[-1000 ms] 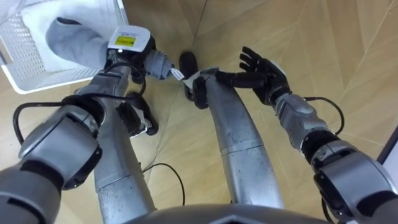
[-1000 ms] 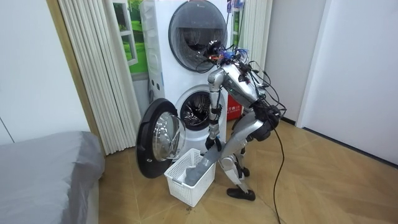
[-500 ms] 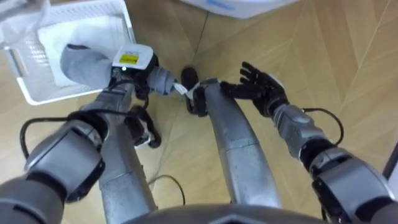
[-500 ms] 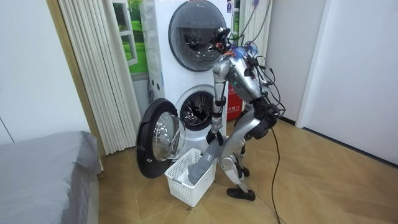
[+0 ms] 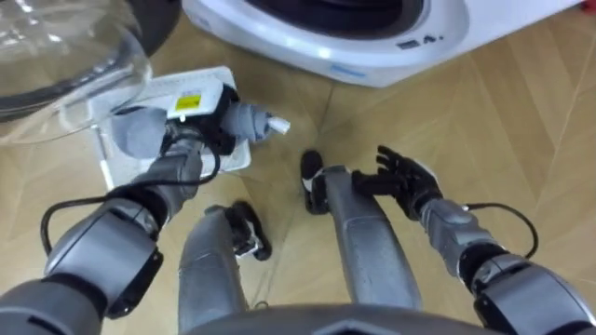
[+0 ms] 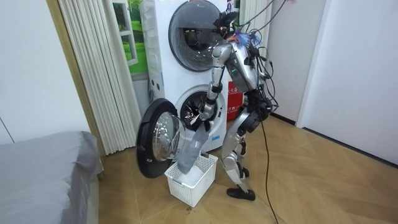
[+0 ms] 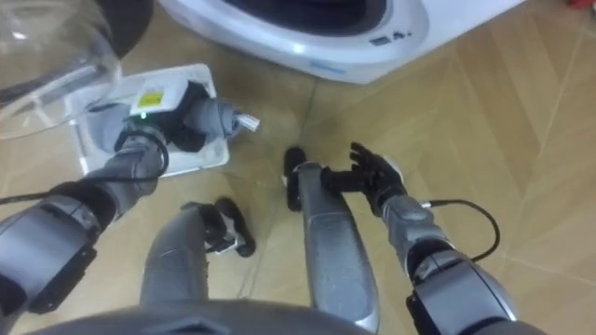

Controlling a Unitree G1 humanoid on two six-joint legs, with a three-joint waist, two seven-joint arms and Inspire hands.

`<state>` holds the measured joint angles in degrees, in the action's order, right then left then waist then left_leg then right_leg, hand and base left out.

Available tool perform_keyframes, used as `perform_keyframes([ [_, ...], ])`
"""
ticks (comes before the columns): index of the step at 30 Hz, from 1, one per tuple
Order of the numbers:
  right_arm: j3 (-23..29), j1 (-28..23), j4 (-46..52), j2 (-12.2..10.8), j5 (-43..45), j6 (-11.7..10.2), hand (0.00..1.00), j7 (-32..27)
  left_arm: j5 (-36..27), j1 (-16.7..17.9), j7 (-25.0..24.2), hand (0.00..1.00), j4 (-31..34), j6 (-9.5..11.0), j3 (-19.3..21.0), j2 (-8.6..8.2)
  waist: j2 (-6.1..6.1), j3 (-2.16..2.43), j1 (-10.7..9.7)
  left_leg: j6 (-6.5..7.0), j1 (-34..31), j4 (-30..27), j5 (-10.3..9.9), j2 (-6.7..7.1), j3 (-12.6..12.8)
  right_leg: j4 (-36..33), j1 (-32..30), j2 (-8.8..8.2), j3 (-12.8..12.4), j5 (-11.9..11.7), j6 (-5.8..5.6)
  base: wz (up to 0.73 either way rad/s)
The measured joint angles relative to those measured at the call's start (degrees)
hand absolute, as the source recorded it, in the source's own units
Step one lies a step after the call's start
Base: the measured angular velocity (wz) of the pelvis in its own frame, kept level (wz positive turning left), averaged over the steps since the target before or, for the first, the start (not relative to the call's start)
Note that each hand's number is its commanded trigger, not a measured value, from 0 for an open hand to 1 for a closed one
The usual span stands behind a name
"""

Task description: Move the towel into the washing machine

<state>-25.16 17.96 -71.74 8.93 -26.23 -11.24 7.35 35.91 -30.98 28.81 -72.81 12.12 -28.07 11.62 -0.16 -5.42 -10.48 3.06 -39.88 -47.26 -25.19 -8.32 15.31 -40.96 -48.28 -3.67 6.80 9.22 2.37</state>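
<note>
left hand (image 5: 200, 104) clenched on the grey towel (image 5: 138, 132); towel hangs from my grip over the white laundry basket (image 5: 233, 154) right below. washing machine (image 5: 410, 28) is ahead of the hand, its glass door (image 5: 65, 46) swung out to the hand's left. right hand (image 5: 402, 179) is released, fingers spread, grasping nothing.

- The left hand (image 5: 207, 123) is closed on a bunched grey towel (image 5: 138, 130), which bulges out on the hand's left side.
- A white basket (image 5: 233, 156) sits under that hand on the wooden floor (image 5: 521, 121).
- The washing machine (image 5: 391, 51) lies beyond both hands, and its glass door (image 5: 65, 42) is beyond the left hand.
- The right hand (image 5: 402, 179), well apart from the left, has its fingers spread and holds nothing.
</note>
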Motion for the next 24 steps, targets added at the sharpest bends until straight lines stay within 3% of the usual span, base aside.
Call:
perform_keyframes([
  [3,0.1,0.0,0.4,0.0,1.9,0.0,0.0,0.9,-3.9,1.9,0.0,1.0,5.1,0.1,1.0,0.05,0.46,0.0,0.7,0.16,2.0,1.2,0.3,0.16,0.0,1.3,2.3,-0.3,0.7,0.0,-0.01,0.07],
  [5,0.1,-0.5,0.5,0.0,2.9,0.0,0.0,1.5,-6.6,2.5,-0.2,1.0,7.0,1.3,1.0,-0.22,0.64,0.11,1.6,0.15,3.3,2.2,0.5,0.44,0.0,2.3,3.6,-0.49,1.0,0.0,-0.01,0.1],
  [8,0.3,-1.3,0.4,0.2,4.1,0.0,0.0,1.6,-12.2,4.2,-1.6,1.0,10.3,1.7,1.4,-1.72,1.56,0.82,2.0,0.26,5.1,5.2,2.0,1.81,-0.2,3.5,5.2,-1.48,1.3,-0.4,-0.21,0.18],
  [11,0.0,-1.7,0.4,0.3,4.3,0.0,0.0,1.7,-22.7,6.9,-5.6,1.0,16.9,1.9,0.9,-2.63,1.76,1.03,2.9,0.22,7.1,7.6,3.1,3.01,0.1,3.9,6.4,-2.39,1.2,-0.4,-0.28,0.09],
  [16,0.0,-1.2,0.4,-0.1,6.0,0.0,0.0,2.1,-45.2,9.8,-17.9,1.0,22.3,1.9,0.1,-4.05,1.53,1.39,3.4,-0.07,7.9,8.6,3.9,3.12,-0.5,5.4,7.8,-2.44,1.9,-0.5,-0.12,0.08],
  [21,0.1,-1.7,0.5,-0.2,6.8,0.1,0.0,2.8,-57.6,11.6,-30.3,1.0,23.9,1.9,-0.9,-4.74,1.28,1.62,3.6,-0.18,8.7,8.5,4.0,3.08,-1.4,6.4,9.5,-2.18,2.7,-0.7,-0.02,0.03],
  [22,0.2,-2.1,0.5,-0.3,7.0,0.1,0.0,3.0,-59.9,11.7,-33.0,1.0,23.9,1.9,-1.6,-4.67,0.83,1.93,3.7,-0.2,8.7,8.6,4.0,3.09,-1.5,6.5,9.6,-2.12,2.7,-0.8,0.0,0.05],
  [24,0.2,-2.4,0.6,-0.3,7.0,0.1,0.0,3.7,-63.2,11.9,-36.3,1.0,23.9,1.9,-1.7,-5.1,0.59,2.12,4.2,-0.22,9.1,8.8,4.0,2.95,-1.5,7.4,10.2,-1.8,2.8,-1.3,0.02,-0.03],
])
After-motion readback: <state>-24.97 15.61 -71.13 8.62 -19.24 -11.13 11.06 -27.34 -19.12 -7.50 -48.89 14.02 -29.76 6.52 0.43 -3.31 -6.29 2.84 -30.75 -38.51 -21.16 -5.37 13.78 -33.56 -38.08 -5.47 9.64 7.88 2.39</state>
